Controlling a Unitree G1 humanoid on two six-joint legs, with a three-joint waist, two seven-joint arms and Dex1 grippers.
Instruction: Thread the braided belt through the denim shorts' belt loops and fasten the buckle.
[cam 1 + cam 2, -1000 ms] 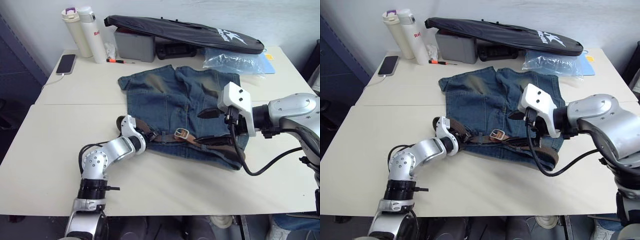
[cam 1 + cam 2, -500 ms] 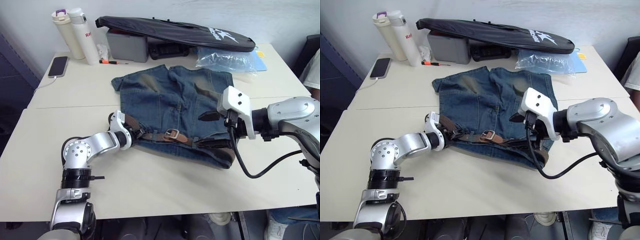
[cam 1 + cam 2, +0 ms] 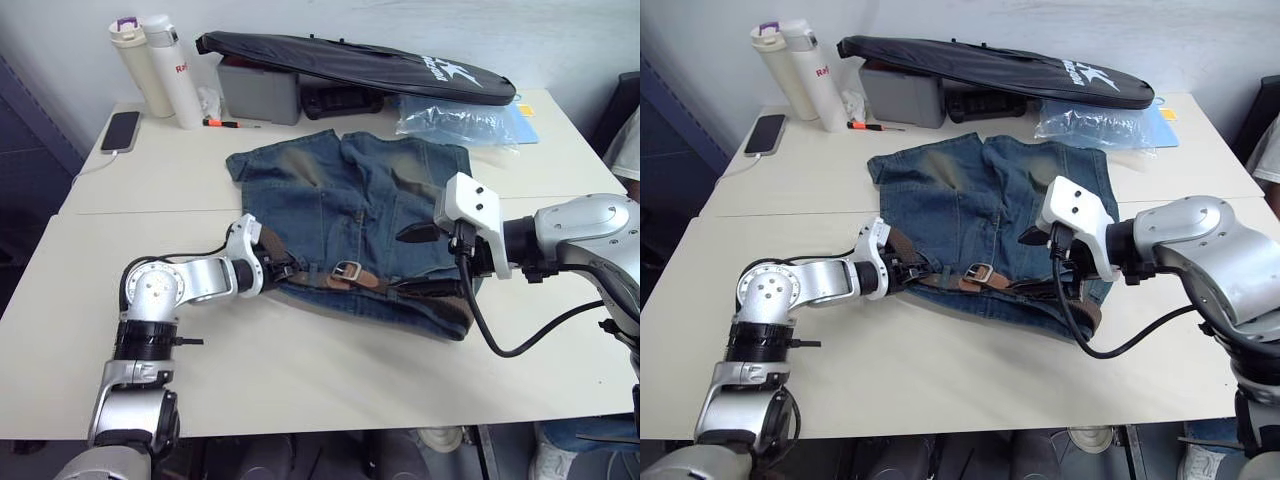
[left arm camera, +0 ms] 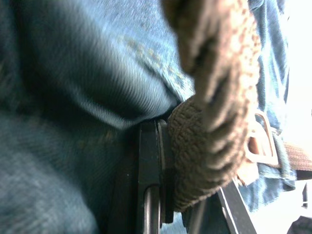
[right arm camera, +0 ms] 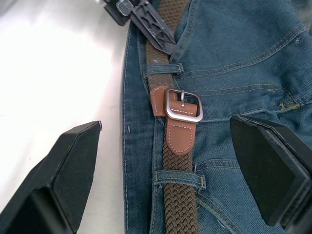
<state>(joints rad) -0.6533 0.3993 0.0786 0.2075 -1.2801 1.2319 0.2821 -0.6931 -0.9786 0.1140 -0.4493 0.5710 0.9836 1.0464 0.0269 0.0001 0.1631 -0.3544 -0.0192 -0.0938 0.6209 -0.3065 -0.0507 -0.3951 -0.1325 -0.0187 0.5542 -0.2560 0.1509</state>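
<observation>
I see the denim shorts [image 3: 360,215] flat on the table [image 3: 300,370], the braided belt [image 5: 178,190] running along the waistband under two belt loops [image 5: 178,178]. My right gripper [image 5: 170,161] hovers spread wide over the buckle [image 5: 183,105]; my left gripper [image 3: 902,268] pinches the belt's braided part.

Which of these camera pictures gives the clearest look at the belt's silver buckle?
The right wrist view: the buckle sits in the middle of the picture, frame and prong plain against the denim shorts. Both eye views show it small, on the waistband. In the left wrist view it is a blurred sliver behind the braided belt.
</observation>
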